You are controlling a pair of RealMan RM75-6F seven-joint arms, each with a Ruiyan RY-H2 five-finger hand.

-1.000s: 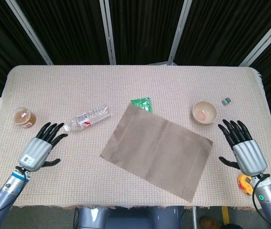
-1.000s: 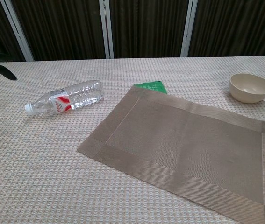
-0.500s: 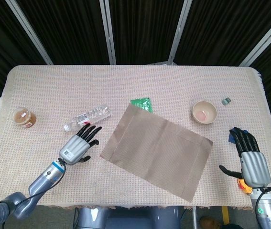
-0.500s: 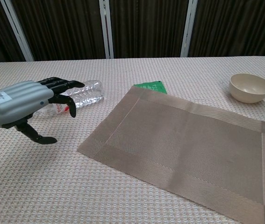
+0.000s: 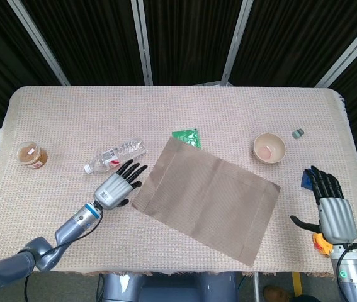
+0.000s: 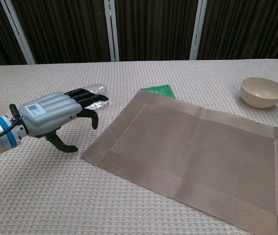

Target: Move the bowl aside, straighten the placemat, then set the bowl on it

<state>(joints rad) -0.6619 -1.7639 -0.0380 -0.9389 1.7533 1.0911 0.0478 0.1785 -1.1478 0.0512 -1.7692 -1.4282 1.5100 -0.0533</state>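
1. Left hand (image 6: 55,116) hangs low over the tablecloth (image 6: 143,73), fingers apart and reaching toward the placemat (image 6: 192,152), holding nothing.
2. Its fingertips (image 6: 95,104) sit near the mat's left edge, apart from it.
3. The placemat lies skewed across the table.
4. A clear bottle (image 6: 98,94) lies on its side behind the hand, mostly hidden.
5. A green packet (image 6: 158,90) peeks out at the mat's far corner.
6. The bowl (image 6: 262,91) stands upright at far right, off the mat.

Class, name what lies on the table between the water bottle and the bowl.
In the head view, a green packet and the placemat's top corner lie between the bottle and the bowl.
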